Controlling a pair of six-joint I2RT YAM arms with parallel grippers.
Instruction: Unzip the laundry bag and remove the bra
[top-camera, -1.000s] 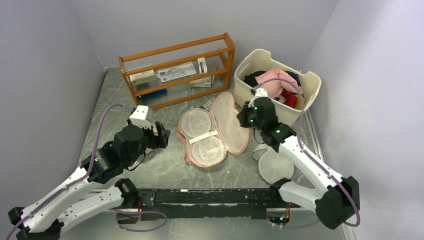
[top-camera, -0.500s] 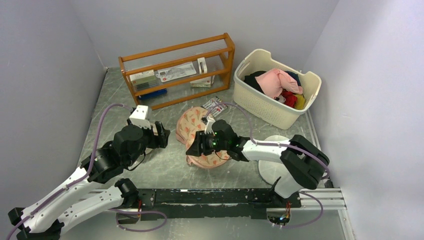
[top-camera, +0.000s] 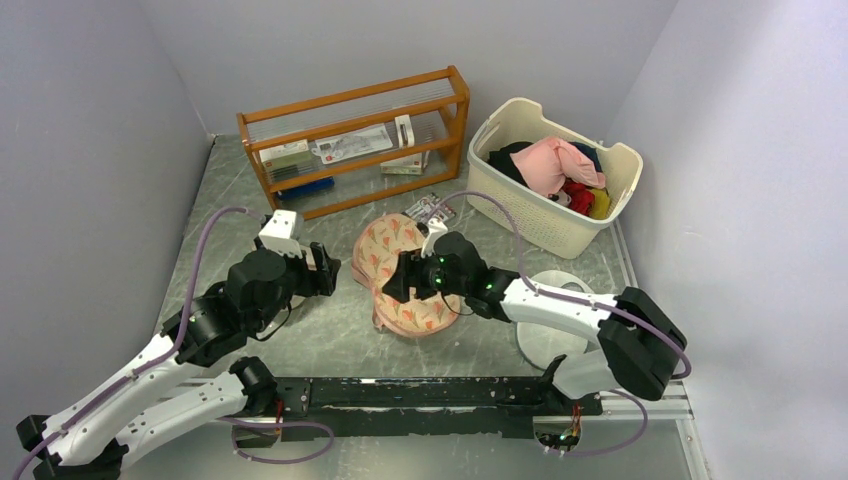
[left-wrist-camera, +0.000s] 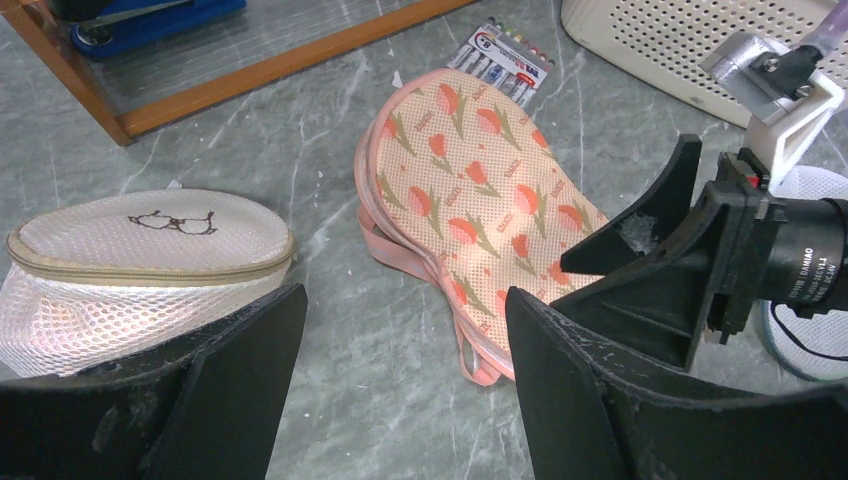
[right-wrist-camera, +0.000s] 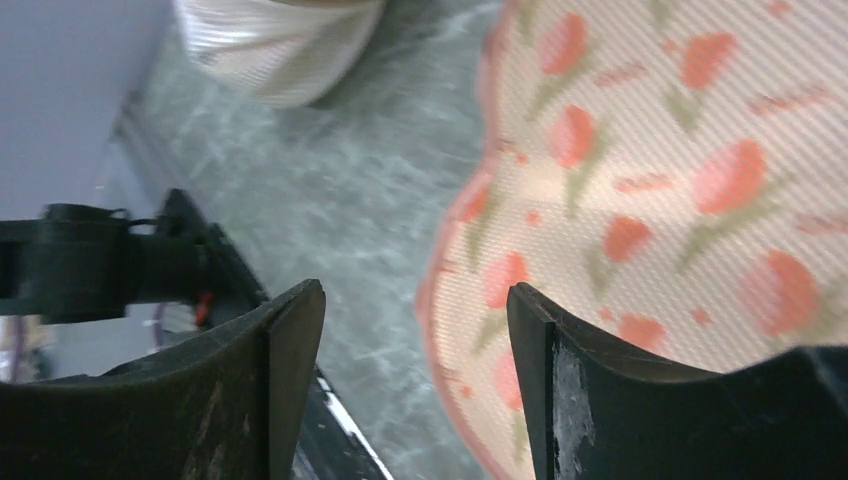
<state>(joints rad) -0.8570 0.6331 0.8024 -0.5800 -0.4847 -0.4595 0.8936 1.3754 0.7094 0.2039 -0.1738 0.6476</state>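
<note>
Right gripper (right-wrist-camera: 415, 300): we record fingers spread wide, holding nothing, poised over the near lobe of the laundry bag (left-wrist-camera: 470, 200); contact we cannot tell. Laundry bag: folded closed, floral side up, flat on the table (top-camera: 470, 345) between the arms. Left gripper (left-wrist-camera: 400, 310): fingers wide apart, empty, near the bag's left edge but apart from it, with the white spectacles pouch (left-wrist-camera: 140, 250) beside it. Bra (top-camera: 552, 165): atop clothes in the cream basket (top-camera: 530, 218), well apart from both grippers.

Laundry bag (left-wrist-camera: 480, 200): matt fine-mesh cloth, printed, smoother pink trim. Domed pouch (left-wrist-camera: 140, 265): white open-mesh cloth, beige woven zip trim. Table (left-wrist-camera: 230, 140): smooth grey marbled surface, slight sheen. Rack (top-camera: 460, 110): varnished wood. Basket (top-camera: 530, 215): cream perforated plastic.
</note>
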